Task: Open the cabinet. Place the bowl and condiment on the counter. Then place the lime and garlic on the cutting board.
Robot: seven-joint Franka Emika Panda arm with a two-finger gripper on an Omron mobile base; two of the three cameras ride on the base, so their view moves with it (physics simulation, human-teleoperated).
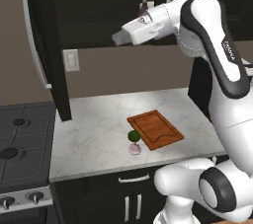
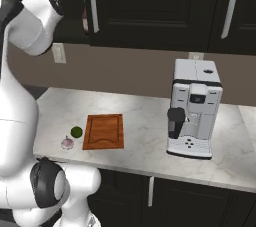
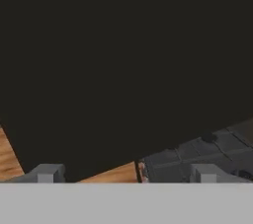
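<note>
the white arm's two-finger gripper [image 3: 126,173] was raised at the open front of the large black wall cabinet [image 1: 89,6] with panelled doors; its two grey fingertips [image 3: 47,172] stood spread wide apart with nothing between them. one cabinet door [image 1: 42,45] with a long silver bar handle hung swung out to the left of the jaws. just behind the hand, one small dark-red condiment bottle [image 1: 144,7] showed on the cabinet shelf. the bowl could not be made out.

far below the jaws lay the white, grey-veined marble counter [image 1: 94,129]. on it sat one rectangular reddish-brown wooden cutting board [image 1: 155,129], bare on top. one small round green lime [image 1: 133,135] and one pale pinkish garlic bulb [image 1: 135,148] rested on the marble just beside the board's near corner, the two close together. one white coffee machine [image 2: 194,116] stood further right along the counter, and one black gas stove [image 1: 22,139] lay to the left.
</note>
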